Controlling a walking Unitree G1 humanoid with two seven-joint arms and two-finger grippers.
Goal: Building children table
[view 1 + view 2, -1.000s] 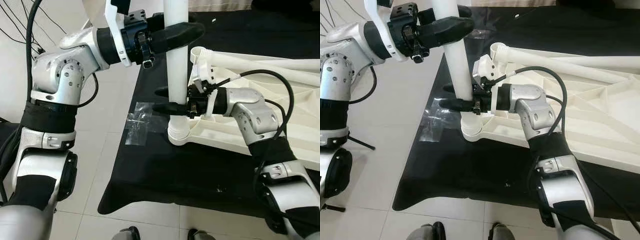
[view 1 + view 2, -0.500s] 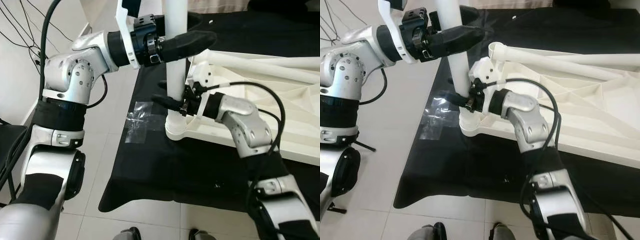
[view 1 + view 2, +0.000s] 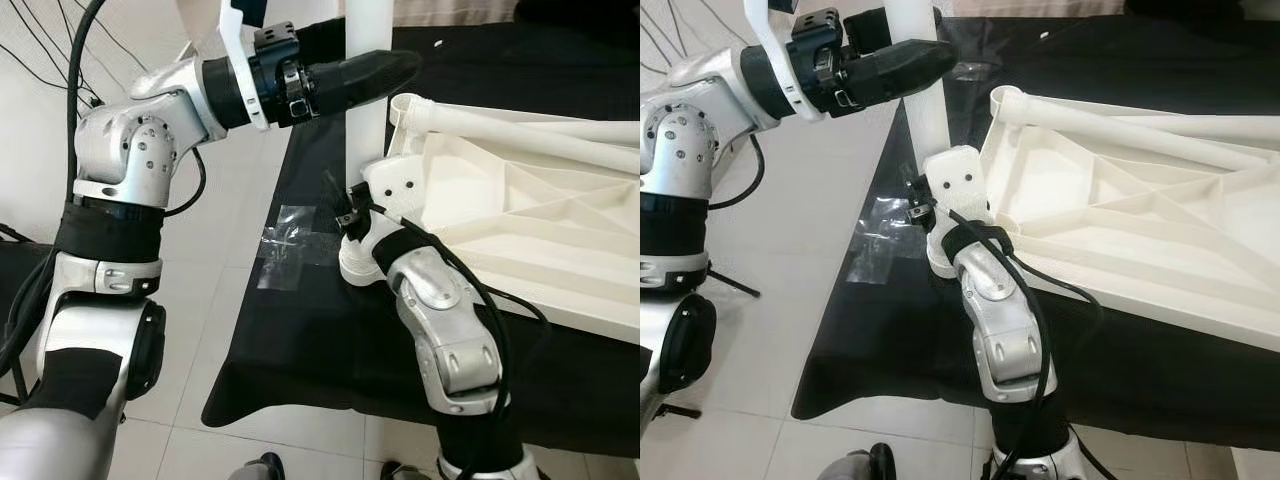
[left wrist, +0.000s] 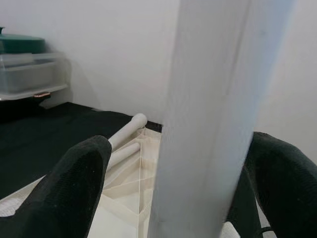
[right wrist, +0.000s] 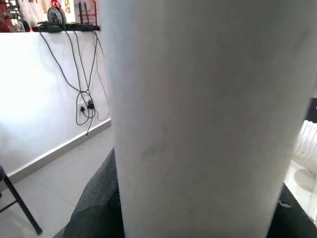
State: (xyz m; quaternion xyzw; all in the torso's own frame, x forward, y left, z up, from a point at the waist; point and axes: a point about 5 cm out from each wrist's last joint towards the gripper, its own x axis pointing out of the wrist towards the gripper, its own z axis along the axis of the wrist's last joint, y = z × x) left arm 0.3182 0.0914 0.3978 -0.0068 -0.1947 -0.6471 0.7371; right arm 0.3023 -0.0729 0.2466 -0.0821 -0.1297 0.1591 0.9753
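So the left gripper (image 3: pixel 375 70) is loosely open round the upper part of the upright white plastic table leg (image 3: pixel 366 120), and the right gripper (image 3: pixel 345 205) pinches it low down, just above the socket. Its forearm has swung round since a second ago, looks like it's twisting the leg into the corner of the upside-down white plastic tabletop (image 3: pixel 500 210) on the black cloth (image 3: pixel 300 340). Probably seating it.
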